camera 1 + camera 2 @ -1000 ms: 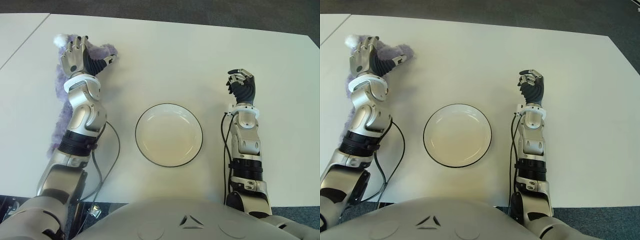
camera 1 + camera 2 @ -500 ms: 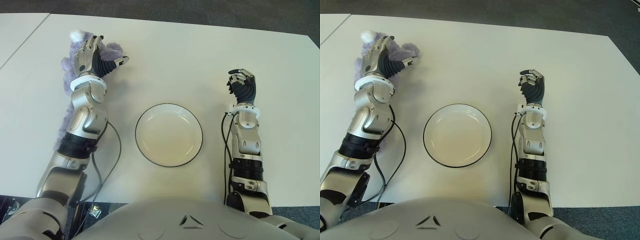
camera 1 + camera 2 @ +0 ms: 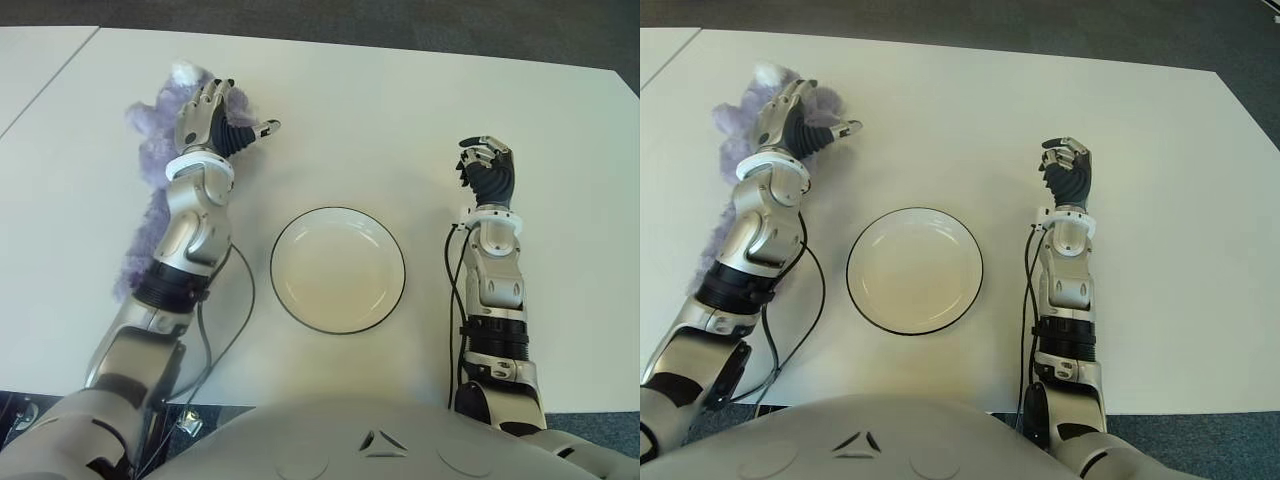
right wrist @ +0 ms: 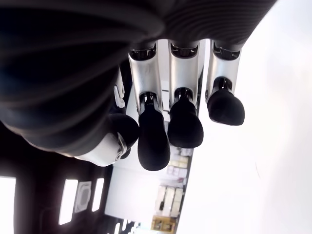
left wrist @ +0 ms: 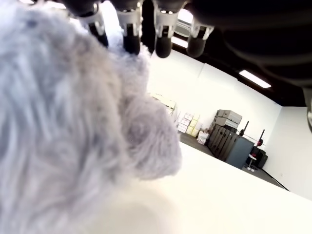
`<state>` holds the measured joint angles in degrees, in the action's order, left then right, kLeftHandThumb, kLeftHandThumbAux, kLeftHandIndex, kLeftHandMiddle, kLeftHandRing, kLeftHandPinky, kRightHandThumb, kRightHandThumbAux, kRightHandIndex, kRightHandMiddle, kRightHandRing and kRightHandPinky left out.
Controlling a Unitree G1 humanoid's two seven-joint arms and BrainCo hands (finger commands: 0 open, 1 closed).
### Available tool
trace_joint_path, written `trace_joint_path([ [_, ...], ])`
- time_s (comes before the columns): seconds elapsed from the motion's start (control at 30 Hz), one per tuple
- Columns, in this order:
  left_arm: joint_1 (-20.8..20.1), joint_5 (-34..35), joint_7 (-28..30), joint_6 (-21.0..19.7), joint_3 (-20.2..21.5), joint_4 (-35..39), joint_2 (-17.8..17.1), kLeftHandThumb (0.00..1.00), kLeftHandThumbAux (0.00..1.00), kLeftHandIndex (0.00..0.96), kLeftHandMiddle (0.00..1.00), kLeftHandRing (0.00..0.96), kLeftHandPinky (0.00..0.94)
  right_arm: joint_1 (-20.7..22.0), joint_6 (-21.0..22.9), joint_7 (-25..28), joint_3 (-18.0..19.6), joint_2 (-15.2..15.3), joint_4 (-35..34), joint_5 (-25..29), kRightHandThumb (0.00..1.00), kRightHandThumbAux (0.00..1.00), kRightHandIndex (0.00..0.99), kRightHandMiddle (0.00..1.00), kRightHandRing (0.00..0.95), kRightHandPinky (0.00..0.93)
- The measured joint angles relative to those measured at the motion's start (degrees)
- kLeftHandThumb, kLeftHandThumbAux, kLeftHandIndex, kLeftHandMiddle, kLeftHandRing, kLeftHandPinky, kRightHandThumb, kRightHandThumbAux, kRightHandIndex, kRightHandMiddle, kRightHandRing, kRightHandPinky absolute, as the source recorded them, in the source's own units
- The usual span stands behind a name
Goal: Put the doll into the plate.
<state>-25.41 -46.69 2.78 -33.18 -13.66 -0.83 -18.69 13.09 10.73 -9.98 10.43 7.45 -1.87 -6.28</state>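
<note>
A fluffy purple doll (image 3: 148, 152) lies under my open left hand (image 3: 214, 112) on the far left of the table, its long body trailing down beside my forearm. The left wrist view is filled with its fur (image 5: 58, 146), and the fingers (image 5: 131, 29) spread over it. The white plate (image 3: 338, 270) with a dark rim lies empty at the table's middle, to the right of and nearer than that hand. My right hand (image 3: 486, 166) is idle to the right of the plate, its fingers (image 4: 153, 146) curled on nothing.
The white table (image 3: 350, 110) stretches wide beyond the plate. A black cable (image 3: 228, 325) loops beside my left forearm, between it and the plate. A second table's edge (image 3: 50, 70) shows at the far left. Dark floor lies beyond the far edge.
My left hand has dragged the doll to the right, toward the plate's side, and the doll's body has swung along under the forearm. The right hand has not moved.
</note>
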Motion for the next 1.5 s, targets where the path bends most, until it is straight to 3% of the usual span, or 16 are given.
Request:
trace_joint_path([
  [0.33, -2.90, 4.18, -4.14, 11.48, -0.15, -7.91, 0.80, 0.000, 0.410, 0.000, 0.000, 0.000, 0.079, 0.47, 0.00, 0.11, 0.28, 0.07, 0.23, 0.43, 0.717, 0.713, 0.435, 0.711, 0.746, 0.766],
  [0.47, -4.57, 7.68, -5.15, 19.14, -0.19, -12.94, 0.90, 0.000, 0.423, 0.000, 0.000, 0.071, 0.237, 0.45, 0.00, 0.10, 0.26, 0.32, 0.22, 0.30, 0.717, 0.714, 0.435, 0.709, 0.745, 0.764],
  [0.53, -5.55, 9.17, -5.64, 22.54, -0.20, -15.54, 1.01, 0.000, 0.423, 0.000, 0.000, 0.095, 0.268, 0.45, 0.00, 0.11, 0.19, 0.42, 0.19, 0.18, 0.717, 0.714, 0.435, 0.709, 0.744, 0.764],
  [0.77, -8.89, 12.05, -6.41, 31.34, -0.60, -23.85, 1.37, 0.000, 0.432, 0.000, 0.000, 0.115, 0.253, 0.42, 0.01, 0.17, 0.00, 0.43, -0.31, 0.05, 0.717, 0.714, 0.435, 0.715, 0.752, 0.775],
  [0.93, -9.83, 13.00, -6.75, 34.71, -0.60, -27.13, 1.37, 0.000, 0.420, 0.000, 0.017, 0.150, 0.302, 0.41, 0.09, 0.17, 0.01, 0.42, -0.64, 0.04, 0.717, 0.714, 0.435, 0.716, 0.753, 0.775],
  [1.5, -11.92, 13.38, -7.79, 44.43, -0.68, -32.89, 0.78, 0.000, 0.392, 0.000, 0.007, 0.104, 0.212, 0.42, 0.78, 0.04, -0.12, 0.09, -0.79, 0.00, 0.717, 0.713, 0.436, 0.723, 0.758, 0.776],
])
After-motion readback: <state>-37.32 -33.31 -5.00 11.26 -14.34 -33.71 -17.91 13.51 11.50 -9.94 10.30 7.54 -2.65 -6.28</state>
